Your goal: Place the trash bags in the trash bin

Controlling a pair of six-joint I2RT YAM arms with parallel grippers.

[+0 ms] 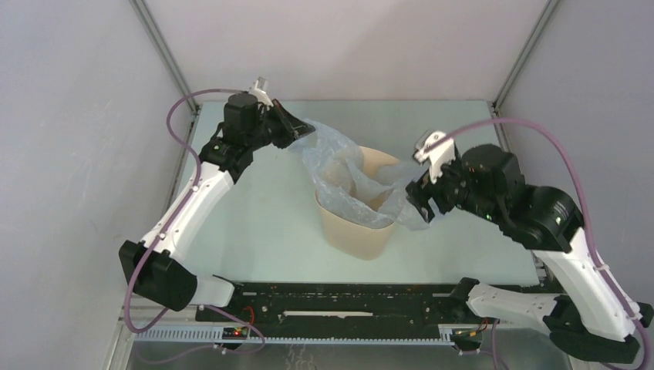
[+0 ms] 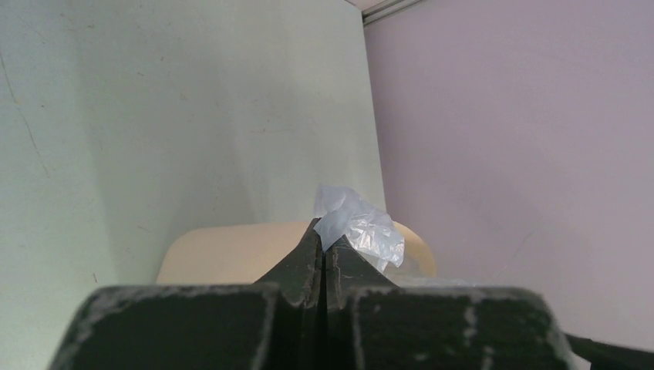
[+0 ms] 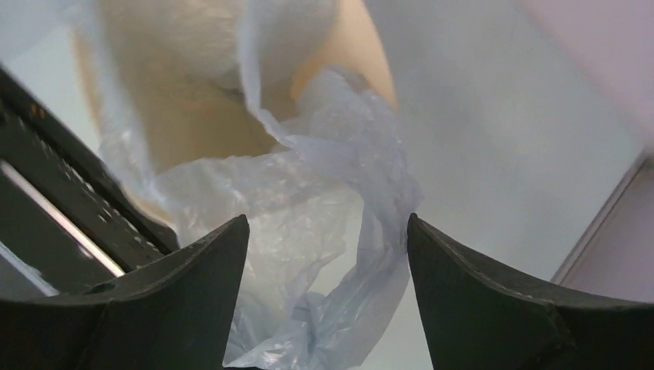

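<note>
Over trash bin (image 1: 356,231) rim, trash bag (image 1: 338,158) draped, right jaws apart

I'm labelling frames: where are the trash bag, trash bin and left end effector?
trash bag (image 1: 337,150), top view, crumpled film over the far rim.
trash bin (image 1: 356,235), top view, bare near wall.
left end effector (image 2: 322,237), left wrist view, shut fingertips on the bag.
</note>
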